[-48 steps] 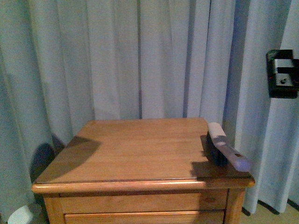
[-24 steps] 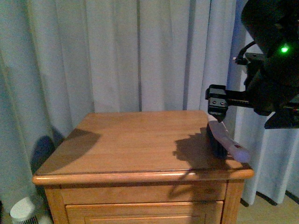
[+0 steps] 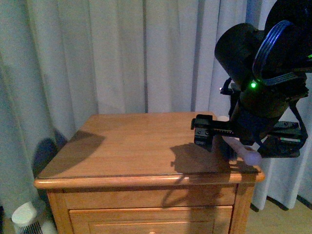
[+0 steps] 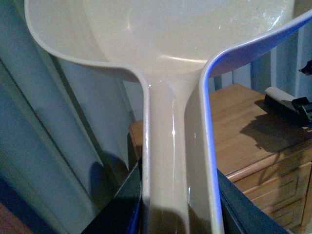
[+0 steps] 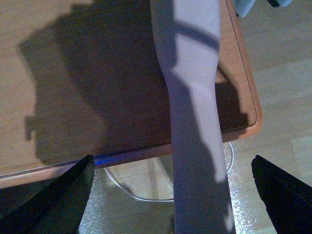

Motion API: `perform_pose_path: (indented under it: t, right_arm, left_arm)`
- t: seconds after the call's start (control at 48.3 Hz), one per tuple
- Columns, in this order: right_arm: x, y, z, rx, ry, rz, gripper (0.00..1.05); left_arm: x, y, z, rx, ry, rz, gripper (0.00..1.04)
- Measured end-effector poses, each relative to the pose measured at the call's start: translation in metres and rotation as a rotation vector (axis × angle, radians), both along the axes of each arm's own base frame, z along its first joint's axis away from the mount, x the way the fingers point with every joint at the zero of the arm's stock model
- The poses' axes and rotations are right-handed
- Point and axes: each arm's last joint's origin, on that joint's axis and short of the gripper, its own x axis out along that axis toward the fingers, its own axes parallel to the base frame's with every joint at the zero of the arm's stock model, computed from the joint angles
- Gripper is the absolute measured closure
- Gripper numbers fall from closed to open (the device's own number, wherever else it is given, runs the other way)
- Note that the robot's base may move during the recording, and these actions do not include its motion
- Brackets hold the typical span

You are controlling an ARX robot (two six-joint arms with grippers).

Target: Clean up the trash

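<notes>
The step in hand looked to be picking up the hand brush (image 3: 242, 151). It lay in the right middle of the front view, along the right edge of the nightstand (image 3: 126, 146), with its pale handle sticking out past the front corner. The right pincer (image 5: 171, 168) hung released, one finger wide to each side of that handle and neither touching it.

To do this well, the pincer needed to come straight down, centred on the handle, and close squarely across it. A sideways nudge could push the brush off the edge. A grip near the overhanging end would likely let the head sag, so a hold closer to the bristles seemed safer.

The left pincer (image 4: 178, 214) was clenched on the handle of the beige dustpan (image 4: 161, 34), which was held off to the side of the nightstand.

The crumpled paper trash showed in no view. The visible tabletop carried only the brush, so where the trash lay relative to either pincer could not be told.
</notes>
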Motion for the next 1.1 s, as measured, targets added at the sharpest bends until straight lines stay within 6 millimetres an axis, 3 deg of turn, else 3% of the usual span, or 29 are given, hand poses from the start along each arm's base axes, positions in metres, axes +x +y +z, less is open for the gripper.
perform_pose_path:
  t: [0.269, 0.684, 1.098]
  right_arm:
    - [0.01, -0.001, -0.007, 0.0, 0.014, -0.023, 0.07]
    - [0.011, 0.0, -0.016, 0.015, 0.039, -0.02, 0.83]
    - [0.008, -0.001, -0.005, -0.031, -0.04, 0.013, 0.86]
  left_arm:
    - [0.0, 0.0, 0.0, 0.0, 0.0, 0.0, 0.78]
    - [0.0, 0.0, 0.0, 0.0, 0.0, 0.0, 0.78]
    - [0.0, 0.0, 0.0, 0.0, 0.0, 0.0, 0.78]
